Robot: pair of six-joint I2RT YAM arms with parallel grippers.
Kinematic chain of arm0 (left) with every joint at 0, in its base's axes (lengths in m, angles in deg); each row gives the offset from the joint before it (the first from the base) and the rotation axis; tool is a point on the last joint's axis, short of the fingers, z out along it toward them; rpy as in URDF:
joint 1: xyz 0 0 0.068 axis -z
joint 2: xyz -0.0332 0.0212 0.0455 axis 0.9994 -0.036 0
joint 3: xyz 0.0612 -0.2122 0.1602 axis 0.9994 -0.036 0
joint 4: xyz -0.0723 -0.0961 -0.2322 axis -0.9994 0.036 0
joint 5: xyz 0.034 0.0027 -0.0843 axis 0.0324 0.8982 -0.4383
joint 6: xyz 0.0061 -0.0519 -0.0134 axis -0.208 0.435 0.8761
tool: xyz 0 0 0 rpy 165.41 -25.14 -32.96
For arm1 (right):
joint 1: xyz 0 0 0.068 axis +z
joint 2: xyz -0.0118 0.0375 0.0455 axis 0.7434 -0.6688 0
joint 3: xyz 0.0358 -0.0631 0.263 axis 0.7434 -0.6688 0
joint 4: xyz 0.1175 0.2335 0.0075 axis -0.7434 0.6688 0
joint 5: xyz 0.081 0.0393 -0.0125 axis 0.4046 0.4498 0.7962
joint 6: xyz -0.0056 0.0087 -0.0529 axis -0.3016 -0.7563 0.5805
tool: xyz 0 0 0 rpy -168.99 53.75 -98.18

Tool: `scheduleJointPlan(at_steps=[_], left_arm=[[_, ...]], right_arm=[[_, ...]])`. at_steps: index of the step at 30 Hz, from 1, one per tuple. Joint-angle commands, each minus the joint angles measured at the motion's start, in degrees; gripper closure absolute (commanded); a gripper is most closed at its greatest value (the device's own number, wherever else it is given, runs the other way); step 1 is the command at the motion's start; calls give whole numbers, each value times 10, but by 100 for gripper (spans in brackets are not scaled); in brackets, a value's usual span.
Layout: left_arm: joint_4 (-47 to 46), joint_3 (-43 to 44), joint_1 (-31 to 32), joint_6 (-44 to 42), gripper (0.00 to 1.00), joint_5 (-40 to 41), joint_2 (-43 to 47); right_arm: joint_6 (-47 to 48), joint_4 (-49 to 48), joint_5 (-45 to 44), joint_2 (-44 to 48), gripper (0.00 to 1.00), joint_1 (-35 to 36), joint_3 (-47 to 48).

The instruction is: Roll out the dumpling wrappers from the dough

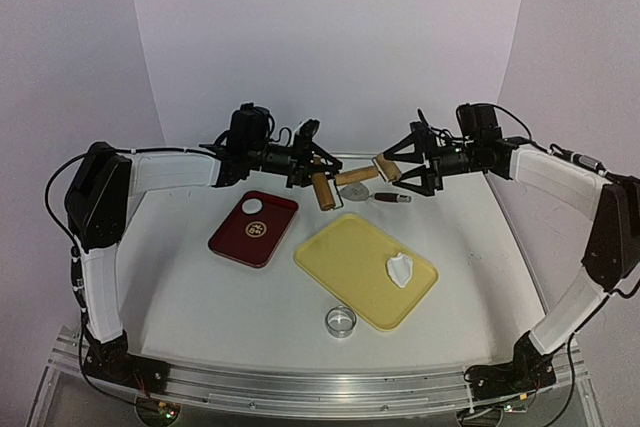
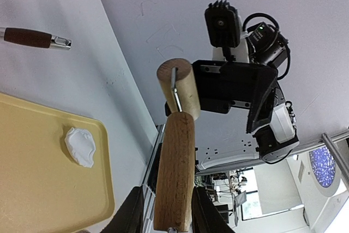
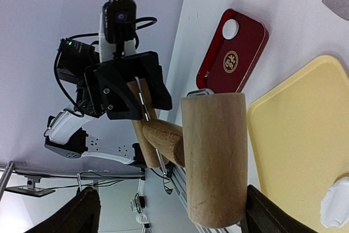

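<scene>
Midair rolling pin (image 1: 356, 177) spans gap between arms.

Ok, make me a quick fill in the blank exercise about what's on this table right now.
The left hand grips the roller, while the right hand's jaws stand ___.
The dough lies on a tray coloured ___.
The red tray holds just ___ wrapper.
Missing words: open, yellow, one.
</scene>
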Motion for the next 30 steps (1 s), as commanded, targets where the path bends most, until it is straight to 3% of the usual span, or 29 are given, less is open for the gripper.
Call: scheduleJointPlan(at_steps=[1, 7, 13, 24, 30], left_arm=[[-59, 23, -1, 38, 100, -42, -9], [-29, 50, -1, 44, 100, -59, -37], [11, 67, -1, 29, 100, -92, -57], [66, 75, -1, -9, 100, -111, -60], [72, 81, -1, -18, 100, -113, -59]], right_arm=[[33, -29, 30, -18, 12, 5, 20], [38, -39, 46, -26, 14, 14, 24], [38, -41, 68, -40, 25, 22, 44], [25, -39, 86, -64, 25, 46, 47], [14, -37, 71, -78, 33, 58, 39]])
